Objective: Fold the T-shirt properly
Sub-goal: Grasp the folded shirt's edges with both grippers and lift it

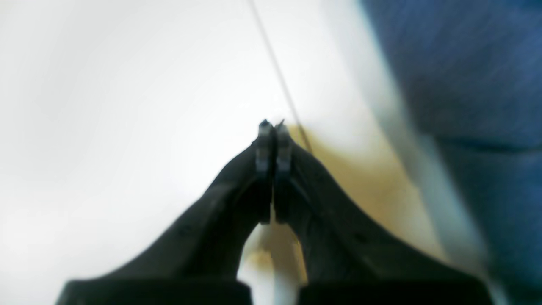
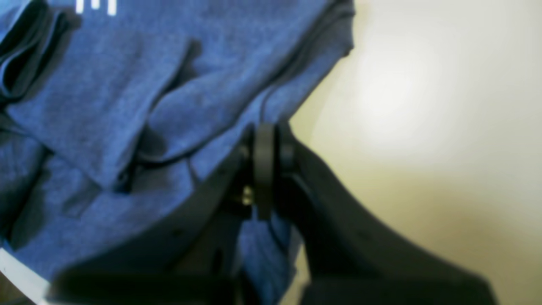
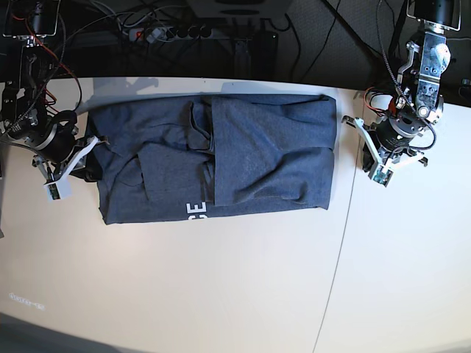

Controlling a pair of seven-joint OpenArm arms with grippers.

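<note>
Cotton: blue-grey shirt (image 3: 221, 158) lies spread on the pale table (image 3: 221, 294), partly folded, one flap laid over its middle.
Print: white letters (image 3: 196, 211) show at the near hem; a few white strokes show in the right wrist view too.
Right claw (image 2: 266, 140): jaws pressed together at the shirt's edge (image 2: 271, 106); blue cloth shows between the arms of the claw, lying flat below the tips.
Left claw (image 1: 273, 127): jaws closed, nothing between them, over bare table just beside the shirt's other side (image 1: 465, 84).
Seam (image 3: 338, 265): thin line crossing the table, passing by the left claw.
</note>
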